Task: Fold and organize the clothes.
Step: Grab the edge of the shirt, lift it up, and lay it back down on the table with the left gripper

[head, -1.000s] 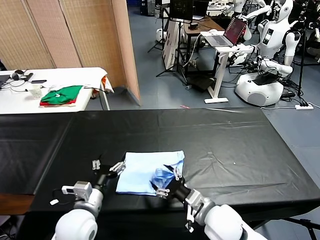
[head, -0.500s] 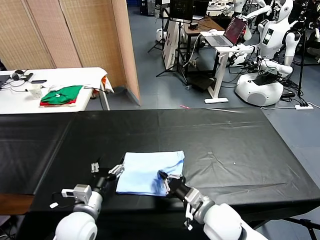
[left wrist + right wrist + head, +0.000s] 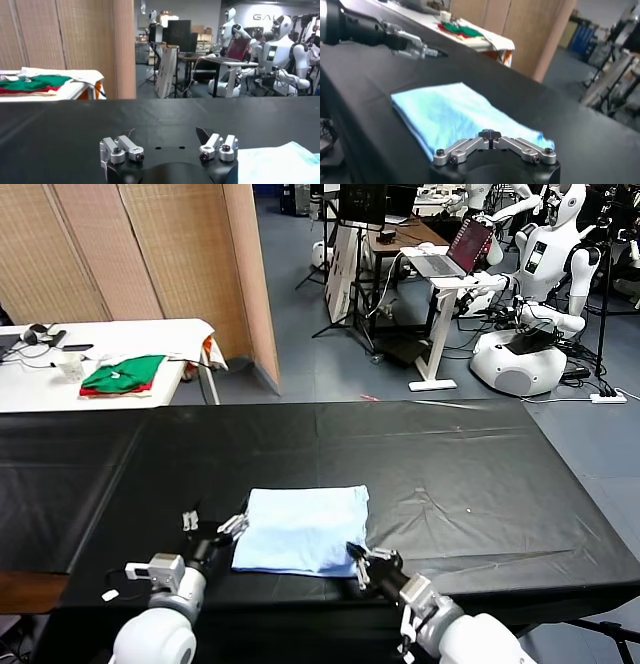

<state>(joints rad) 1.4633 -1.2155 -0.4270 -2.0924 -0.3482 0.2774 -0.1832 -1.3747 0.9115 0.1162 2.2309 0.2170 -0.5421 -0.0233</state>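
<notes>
T-shirt (image 3: 303,529) lies folded into a flat pale-blue rectangle on the black table (image 3: 480,484), near my edge and a little left of centre. Its long axis runs left to right.

My right gripper (image 3: 362,565) sits at the shirt's near right corner, its fingertips over the fabric. Fingers pressed together, nothing between them; the right wrist view confirms the cloth (image 3: 455,112) lies under the tips, not in them.

My left gripper (image 3: 212,522) rests just beside the shirt's left edge, jaws spread wide, holding nothing; the shirt (image 3: 280,162) shows at its side in the left wrist view.

Judgement: both grippers are about equally near, one at each short end. The shirt lies far and left of the right gripper, directly right of the left one. Any further fold or tidying would run along that long axis.
</notes>
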